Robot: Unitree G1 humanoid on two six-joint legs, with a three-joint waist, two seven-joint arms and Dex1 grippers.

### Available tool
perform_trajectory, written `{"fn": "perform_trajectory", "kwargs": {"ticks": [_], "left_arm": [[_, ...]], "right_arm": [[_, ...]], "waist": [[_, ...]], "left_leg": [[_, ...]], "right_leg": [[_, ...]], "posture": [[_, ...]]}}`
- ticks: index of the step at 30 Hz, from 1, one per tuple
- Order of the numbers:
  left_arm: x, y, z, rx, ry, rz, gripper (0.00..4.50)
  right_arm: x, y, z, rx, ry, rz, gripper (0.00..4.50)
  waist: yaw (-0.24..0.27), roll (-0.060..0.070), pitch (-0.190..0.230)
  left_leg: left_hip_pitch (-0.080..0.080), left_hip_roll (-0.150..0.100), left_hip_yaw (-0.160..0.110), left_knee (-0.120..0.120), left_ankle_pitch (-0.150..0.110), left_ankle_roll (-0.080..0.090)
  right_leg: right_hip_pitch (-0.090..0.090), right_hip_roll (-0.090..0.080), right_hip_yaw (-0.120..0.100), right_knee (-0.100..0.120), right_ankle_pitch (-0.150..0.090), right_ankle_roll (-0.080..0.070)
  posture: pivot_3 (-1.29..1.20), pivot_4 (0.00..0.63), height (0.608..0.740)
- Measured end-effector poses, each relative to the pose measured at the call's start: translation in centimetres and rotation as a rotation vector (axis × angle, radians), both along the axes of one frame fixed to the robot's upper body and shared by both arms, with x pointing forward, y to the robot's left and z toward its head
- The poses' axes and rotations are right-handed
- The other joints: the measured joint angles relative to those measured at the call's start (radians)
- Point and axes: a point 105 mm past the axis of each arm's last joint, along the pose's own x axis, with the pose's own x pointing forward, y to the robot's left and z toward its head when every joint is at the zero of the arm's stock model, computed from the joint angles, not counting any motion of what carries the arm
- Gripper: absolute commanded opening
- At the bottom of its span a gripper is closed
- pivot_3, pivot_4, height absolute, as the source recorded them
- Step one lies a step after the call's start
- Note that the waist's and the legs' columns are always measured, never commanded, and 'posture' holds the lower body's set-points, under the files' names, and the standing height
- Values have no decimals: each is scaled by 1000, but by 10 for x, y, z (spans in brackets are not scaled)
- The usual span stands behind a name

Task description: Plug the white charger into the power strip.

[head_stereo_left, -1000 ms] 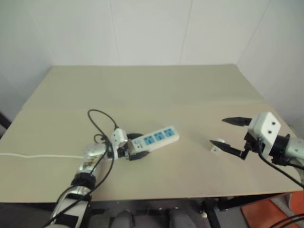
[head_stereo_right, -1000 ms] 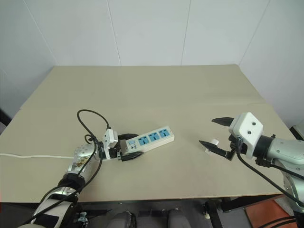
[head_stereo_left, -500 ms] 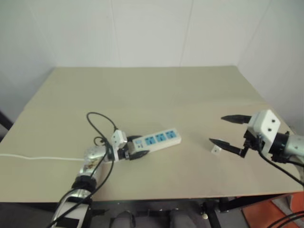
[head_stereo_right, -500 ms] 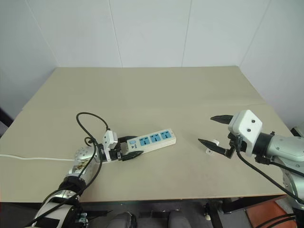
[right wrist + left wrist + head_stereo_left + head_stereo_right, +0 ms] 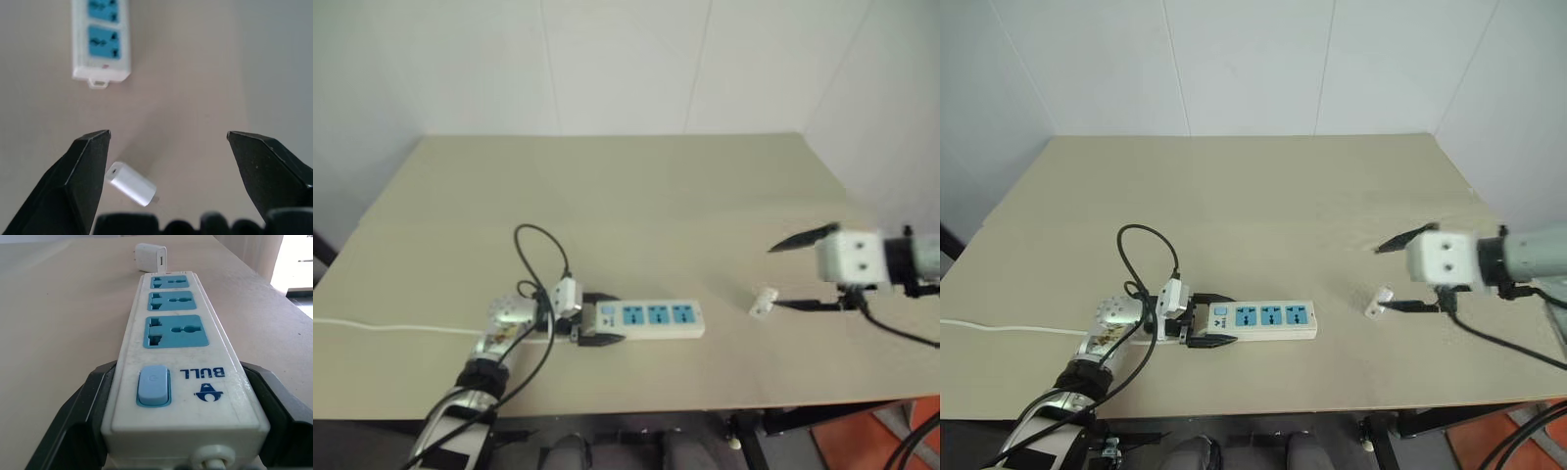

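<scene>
While the left fingers [image 5: 1206,318] clamp the strip's [image 5: 1263,319] switch end, the charger [image 5: 1376,302] lies at its 3 o'clock on the bench [image 5: 1263,196]; right fingers [image 5: 166,166] gape, and one tip may knock it aside.

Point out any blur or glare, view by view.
Left eye view: the right gripper is smeared by motion. Left wrist view: the long white power strip is crisp, and daylight glares at the far edge. Right wrist view: the small white charger looks soft.
</scene>
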Motion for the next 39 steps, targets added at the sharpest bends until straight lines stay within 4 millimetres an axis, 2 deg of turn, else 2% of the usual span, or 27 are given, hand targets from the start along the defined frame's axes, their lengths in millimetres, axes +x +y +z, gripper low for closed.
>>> {"fn": "perform_trajectory", "kwargs": {"ticks": [3,10,13,20,27,36,37,39], "left_arm": [[-1,-1,-1,-7,1,6,3322],[-2,-2,-4,-16,-8,29,3322],[-3,-3,-4,-19,-12,34,3322],[-3,-4,-4,-20,-5,44,3322],[-4,-5,-4,-19,-6,44,3322],[-6,-4,-6,-3,-2,28,3322],[-7,-4,-6,0,0,22,3322],[-9,-5,-8,7,5,6,3322]], "right_arm": [[0,-2,-16,-180,6,147,4500],[25,-5,-28,-433,-83,347,4500],[31,-7,-36,-489,-73,393,4500],[46,-11,-56,-595,-25,441,4500],[51,-6,-78,-625,19,490,4500],[53,-8,-85,-672,50,506,1469],[53,-7,-85,-669,47,511,1214],[54,-6,-86,-665,42,515,1205]], "waist": [[2,0,0],[2,1,0],[4,1,0],[3,1,0],[5,1,0],[-3,1,0],[-4,1,0],[-7,1,0]], "left_leg": [[-2,0,0,0,0,0],[1,-1,1,1,0,0],[1,-1,1,1,0,0],[1,-1,0,1,0,0],[1,-1,0,1,0,0],[6,-1,0,1,0,0],[8,-1,0,1,0,0],[13,-1,0,0,0,0]], "right_leg": [[-2,0,0,0,1,0],[0,-1,1,1,1,-1],[0,-1,1,1,5,-7],[0,-1,1,1,6,-8],[0,-1,1,1,6,-9],[5,-1,1,2,6,-9],[7,-1,1,1,6,-9],[12,-1,1,1,5,-9]], "posture": [[0,150,740],[0,150,740],[0,150,740],[0,150,740],[0,150,740],[0,150,740],[0,150,740],[0,150,740]]}}
